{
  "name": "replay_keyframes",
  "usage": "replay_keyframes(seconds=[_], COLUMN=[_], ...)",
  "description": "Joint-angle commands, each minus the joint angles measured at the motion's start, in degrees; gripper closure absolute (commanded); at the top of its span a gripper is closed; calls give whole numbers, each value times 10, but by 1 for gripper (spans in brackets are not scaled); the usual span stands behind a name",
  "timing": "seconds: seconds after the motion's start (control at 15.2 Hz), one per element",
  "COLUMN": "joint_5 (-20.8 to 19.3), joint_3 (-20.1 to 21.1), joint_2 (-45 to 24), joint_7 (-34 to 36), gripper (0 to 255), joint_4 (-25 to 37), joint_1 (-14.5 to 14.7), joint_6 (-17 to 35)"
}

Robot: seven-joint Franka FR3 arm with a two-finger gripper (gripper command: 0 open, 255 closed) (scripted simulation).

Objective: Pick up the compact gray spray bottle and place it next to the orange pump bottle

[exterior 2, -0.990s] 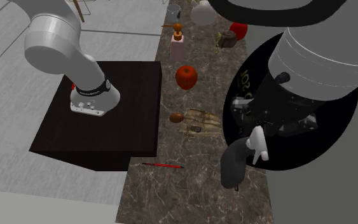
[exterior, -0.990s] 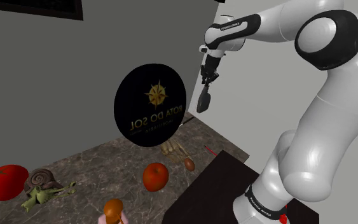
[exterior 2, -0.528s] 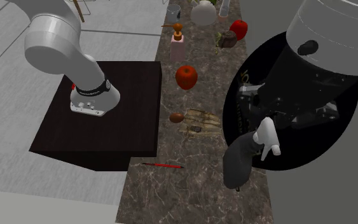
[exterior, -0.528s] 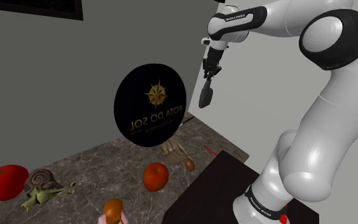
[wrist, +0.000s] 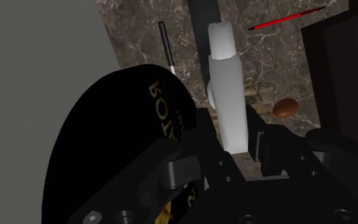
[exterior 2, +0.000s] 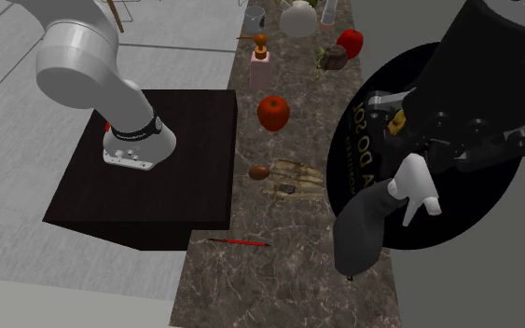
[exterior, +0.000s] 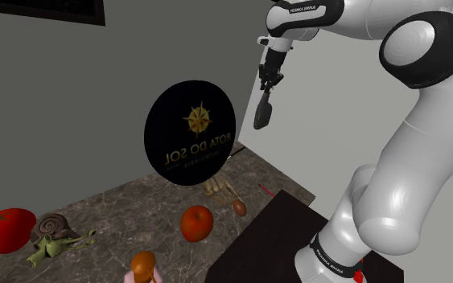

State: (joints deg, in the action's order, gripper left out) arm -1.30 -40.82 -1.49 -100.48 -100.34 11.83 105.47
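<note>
A compact spray bottle (exterior: 261, 113) with a dark grey body and a white trigger head hangs high in the air, well above the marble counter (exterior: 136, 201). My gripper (exterior: 266, 87) is shut on its white head. In the second exterior view the bottle (exterior 2: 361, 233) dangles below the gripper (exterior 2: 428, 172), in front of the black disc. The wrist view has the white head (wrist: 226, 89) clasped between my fingers. The orange pump bottle (exterior: 144, 268) stands at the counter's near edge, far below and to the shoulder view's left; it is also upright in the second exterior view (exterior 2: 261, 58).
A big black round sign (exterior: 189, 133) with gold lettering stands on the counter near the bottle. On the counter lie an orange-red fruit (exterior: 196, 223), a red tomato (exterior: 6, 230), a snail shell (exterior: 51, 226), a brown egg (exterior: 239, 207) and a red pencil (exterior: 266, 190). The dark stand (exterior: 269, 237) borders it.
My gripper has risen steadily with the spray bottle in its hold. In the second exterior view the bottle has drifted to the right across the black sign.
</note>
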Motion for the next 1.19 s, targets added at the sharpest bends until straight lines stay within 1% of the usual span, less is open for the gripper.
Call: replay_keyframes(seconds=[0.0,0.26,0.46,0.66,0.86,1.12], joint_5=[0,2,-30,-54,-70,-80], joint_3=[0,-1,24,54,84,124], joint_2=[0,-3,42,79,107,133], joint_7=[-1,-3,54,109,160,223], gripper=[255,255,255,255,255,255], joint_4=[17,48,7,-27,-54,-81], joint_1=[0,-1,26,46,63,84], joint_6=[-17,-46,-42,-41,-43,-46])
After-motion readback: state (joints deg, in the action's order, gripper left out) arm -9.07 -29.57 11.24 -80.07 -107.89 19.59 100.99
